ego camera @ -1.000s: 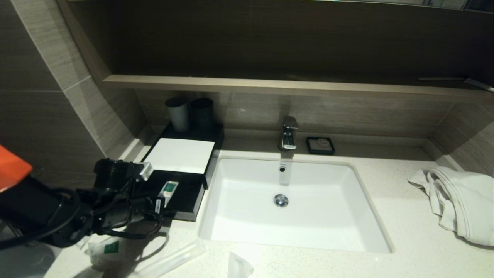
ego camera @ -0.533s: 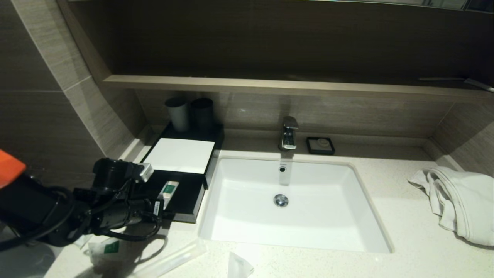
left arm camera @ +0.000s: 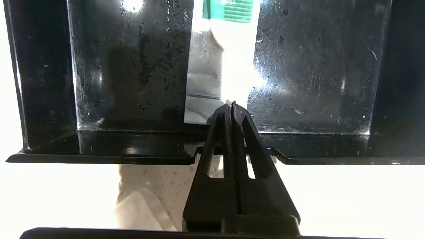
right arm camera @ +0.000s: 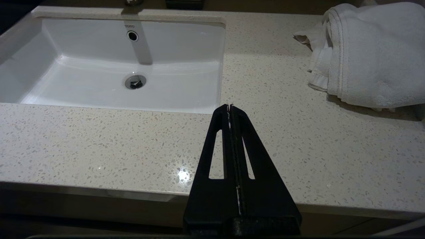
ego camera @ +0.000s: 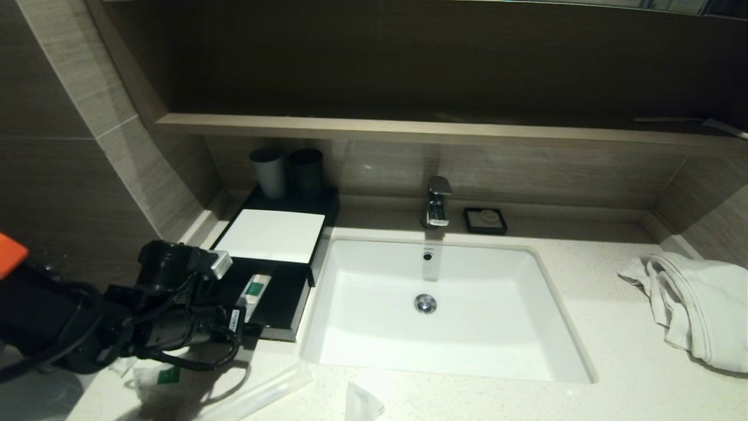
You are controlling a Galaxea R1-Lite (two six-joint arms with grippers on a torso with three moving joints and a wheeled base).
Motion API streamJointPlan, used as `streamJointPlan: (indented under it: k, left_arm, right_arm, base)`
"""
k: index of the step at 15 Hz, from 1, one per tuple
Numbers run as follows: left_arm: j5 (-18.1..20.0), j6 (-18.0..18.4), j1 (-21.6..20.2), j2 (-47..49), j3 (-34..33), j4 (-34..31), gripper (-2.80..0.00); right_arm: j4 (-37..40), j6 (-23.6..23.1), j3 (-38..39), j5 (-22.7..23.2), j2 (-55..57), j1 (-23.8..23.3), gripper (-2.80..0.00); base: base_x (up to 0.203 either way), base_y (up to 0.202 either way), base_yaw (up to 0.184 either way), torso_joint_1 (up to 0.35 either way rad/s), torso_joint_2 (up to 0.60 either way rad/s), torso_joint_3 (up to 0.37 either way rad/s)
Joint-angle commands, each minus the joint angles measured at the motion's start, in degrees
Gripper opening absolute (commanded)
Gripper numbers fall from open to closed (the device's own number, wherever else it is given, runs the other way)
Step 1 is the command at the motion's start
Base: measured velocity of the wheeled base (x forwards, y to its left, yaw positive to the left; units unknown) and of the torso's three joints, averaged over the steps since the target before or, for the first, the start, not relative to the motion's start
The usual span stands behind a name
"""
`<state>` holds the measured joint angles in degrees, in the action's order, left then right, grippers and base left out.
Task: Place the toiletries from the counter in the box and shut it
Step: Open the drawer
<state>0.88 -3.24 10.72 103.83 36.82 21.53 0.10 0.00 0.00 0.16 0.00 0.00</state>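
Inside drawer [left arm camera: 332, 66], packet [left arm camera: 219, 59] lengthwise, front-to-back

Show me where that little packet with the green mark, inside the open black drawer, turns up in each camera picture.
Head view: the packet lies in the drawer, left of the sink.
Left wrist view: the packet lies just beyond the shut left tool.
Right wrist view: not in it.
Shared landmark: the drawer's front wall.

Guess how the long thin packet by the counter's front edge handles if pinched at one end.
The long packet probably droops: its translucent wrapper looks soft. Likely light, lying flat on the counter. The glossy film may slip.
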Motion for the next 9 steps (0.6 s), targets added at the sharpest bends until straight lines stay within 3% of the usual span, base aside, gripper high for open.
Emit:
streamJointPlan:
  k: [1,9]
  left_arm:
    - [0.0,0.3,0.01,-0.42,0.01,-0.48,-2.8]
    - [0.0,2.35,0.0,-1.43,0.01,-4.59,-2.8]
  right_arm:
    - [-0.01,0.0,0.0,0.02,0.0,0.0,-2.8]
    - [-0.01,0.0,0.0,0.02,0.0,0.0,-2.8]
  base:
    - [0.0,0.0,0.0,0.0,0.0,0.0]
    - [0.0,0.0,0.0,0.0,0.0,0.0]
